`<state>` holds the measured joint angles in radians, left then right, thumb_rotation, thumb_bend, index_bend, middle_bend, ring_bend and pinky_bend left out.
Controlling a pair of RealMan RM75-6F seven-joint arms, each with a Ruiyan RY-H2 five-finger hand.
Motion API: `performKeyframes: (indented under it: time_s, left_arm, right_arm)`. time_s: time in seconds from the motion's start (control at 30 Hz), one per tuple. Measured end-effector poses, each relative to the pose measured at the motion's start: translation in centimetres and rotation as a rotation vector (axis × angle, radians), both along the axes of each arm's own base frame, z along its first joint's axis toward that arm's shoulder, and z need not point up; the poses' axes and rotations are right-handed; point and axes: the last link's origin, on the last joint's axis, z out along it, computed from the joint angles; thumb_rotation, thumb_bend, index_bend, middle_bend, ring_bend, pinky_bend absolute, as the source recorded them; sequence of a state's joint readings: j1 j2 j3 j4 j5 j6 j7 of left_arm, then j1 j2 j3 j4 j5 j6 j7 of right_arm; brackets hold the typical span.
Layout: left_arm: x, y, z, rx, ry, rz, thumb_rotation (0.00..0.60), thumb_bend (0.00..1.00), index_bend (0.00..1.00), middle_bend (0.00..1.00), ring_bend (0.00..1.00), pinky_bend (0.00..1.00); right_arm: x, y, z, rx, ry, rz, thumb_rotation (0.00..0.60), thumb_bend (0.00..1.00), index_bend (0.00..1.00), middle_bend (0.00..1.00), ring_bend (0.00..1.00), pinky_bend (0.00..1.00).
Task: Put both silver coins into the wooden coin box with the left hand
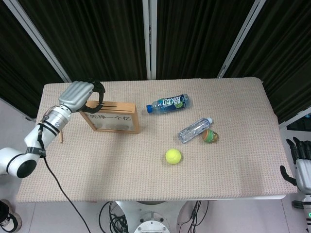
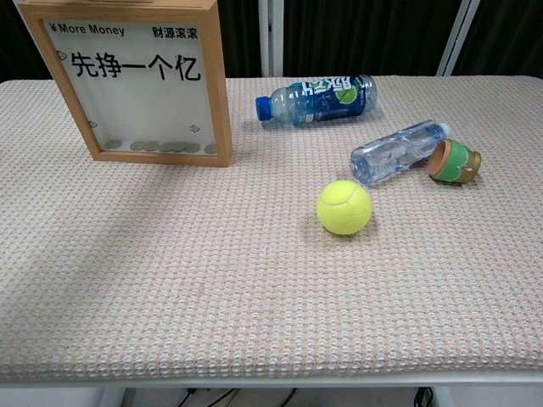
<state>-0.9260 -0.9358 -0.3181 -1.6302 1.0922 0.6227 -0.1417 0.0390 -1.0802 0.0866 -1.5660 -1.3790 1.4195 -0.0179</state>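
Note:
The wooden coin box (image 1: 112, 118) stands upright at the table's back left, its slot along the top edge. In the chest view the coin box (image 2: 222, 93) has a white front with black characters, and several silver coins (image 2: 161, 147) lie along its bottom behind the pane. My left hand (image 1: 81, 93) hovers over the box's left top corner with its fingers curled down toward the slot. Any coin in those fingers is too small to make out. I see no loose coin on the table. My right hand (image 1: 300, 162) hangs off the table's right front corner, fingers apart and holding nothing.
A blue-labelled bottle (image 1: 168, 103) lies behind the middle, and a clear bottle (image 1: 193, 129) lies beside a small green-and-brown cap-like object (image 1: 210, 136). A tennis ball (image 1: 173, 156) sits nearer the front. A thin brown stick (image 1: 61, 135) lies left of the box.

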Motion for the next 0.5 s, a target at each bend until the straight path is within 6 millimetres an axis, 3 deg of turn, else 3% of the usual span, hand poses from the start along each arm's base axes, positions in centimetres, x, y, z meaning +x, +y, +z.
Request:
performKeyframes:
  time_s: [0.5]
  left_arm:
    - [0.2,1.3,-1.3,-0.035,0.06,0.02,0.6,0.41,0.59,0.3,0.12,0.21]
  right_arm:
    - [-0.5,-0.2,-0.5,0.012,0.005,-0.018,0.6,0.33,0.0,0.0,0.0,0.0]
